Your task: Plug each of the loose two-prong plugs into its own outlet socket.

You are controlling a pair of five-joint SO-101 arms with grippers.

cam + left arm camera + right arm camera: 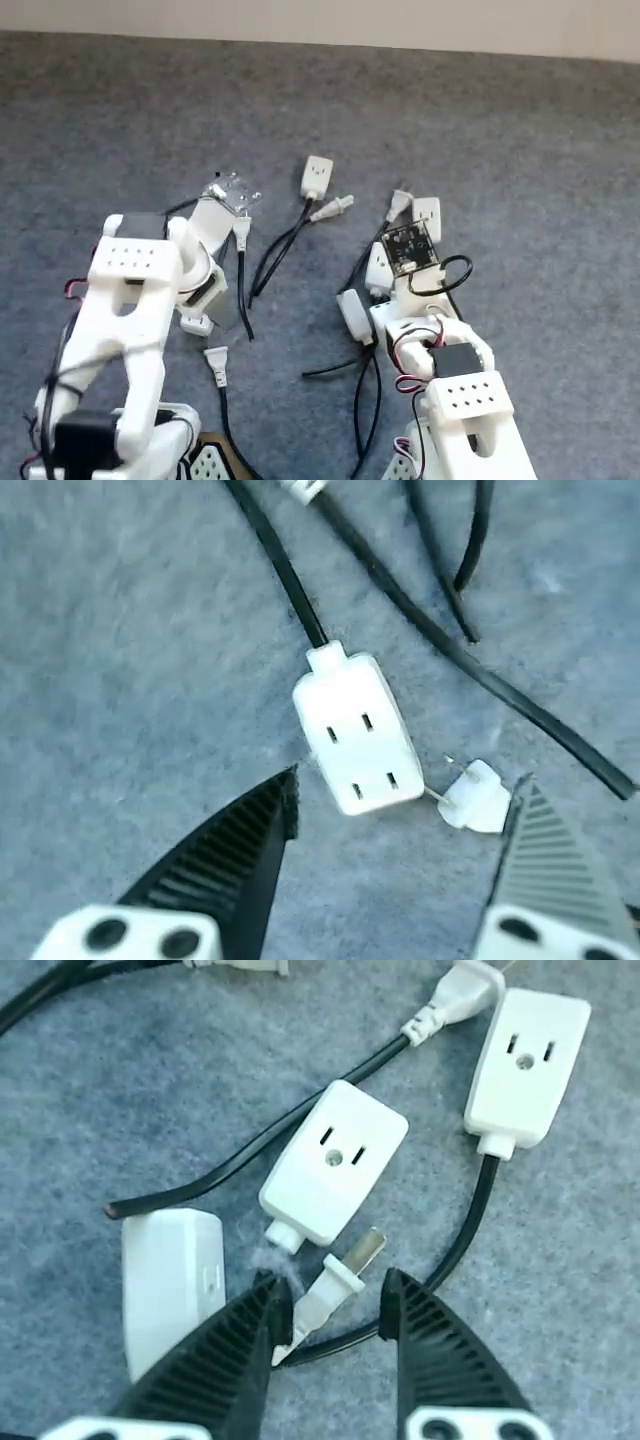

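Grey fuzzy carpet (520,120): no plug seated, whole task looks undone. Left tool (407,780) spread, hovering at double socket (358,730), slots vacant. Right tool (335,1290) spread, away from double socket. Single socket (333,1160) there, vacant. Loose plug (475,798) just beside double socket, prongs bare. Second plug (345,1270) lies between right tool's fingers, apparently ungripped.

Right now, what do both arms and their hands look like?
Both arms are white, blocky plastic with rows of small holes. The left arm has a red wire near its side. The right arm carries red and white wires, a looped black cable and a dark circuit board. The left hand and right hand have tapered, ridged dark fingers on white bases.
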